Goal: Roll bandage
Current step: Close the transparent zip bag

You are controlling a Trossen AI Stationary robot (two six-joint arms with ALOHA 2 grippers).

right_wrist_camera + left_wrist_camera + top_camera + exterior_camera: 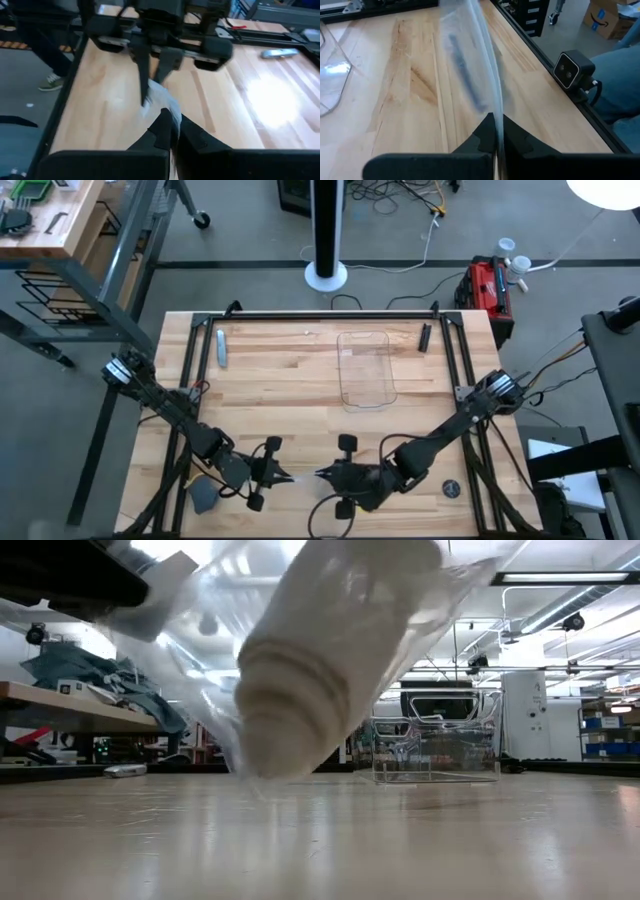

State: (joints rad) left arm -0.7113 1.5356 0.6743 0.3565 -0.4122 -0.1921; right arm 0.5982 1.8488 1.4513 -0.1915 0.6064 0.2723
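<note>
The left hand (278, 476) and right hand (322, 475) face each other near the front edge of the tabletop (300, 390), each clamped on an opposite edge of the clear wrapper (190, 670). That likely stretches it for opening. The bandage (320, 650) hangs inside as a roll, tilted, lower end just above the tabletop. The tray (365, 370) sits well apart.

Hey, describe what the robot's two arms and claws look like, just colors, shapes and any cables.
Both arms are dark, almost black, built from slim jointed segments. The left claw and right claw each end in two tapered black fingers on a wide black crossbar. Thin dark cables run along the left arm and right arm, with a bit of red wire near the left one.
</note>
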